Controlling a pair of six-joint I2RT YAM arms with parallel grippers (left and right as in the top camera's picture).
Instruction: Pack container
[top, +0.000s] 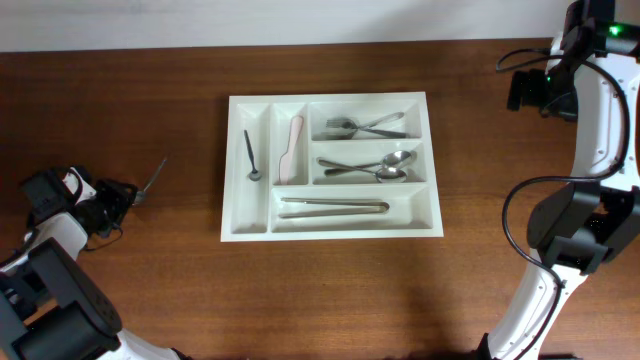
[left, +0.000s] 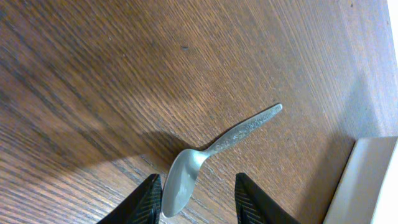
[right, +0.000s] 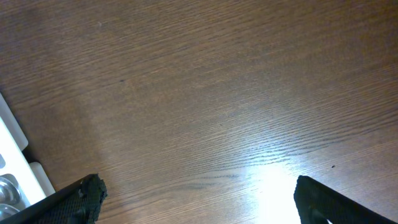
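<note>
Brown wooden table (top: 120, 90) carries your container (top: 245, 210) at its middle. Well left of the container, your left gripper (left: 198, 190) has its fingers apart around the bowl of a spoon (left: 242, 132). Right of the container, your right gripper (right: 196, 199) gapes wide over bare wood.

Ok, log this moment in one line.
left tool: open, straddling silver metal spoon | right tool: open, empty | large white plastic cutlery tray: partly filled

White container (top: 250, 215), brown wood-grain table (top: 300, 300)
</note>
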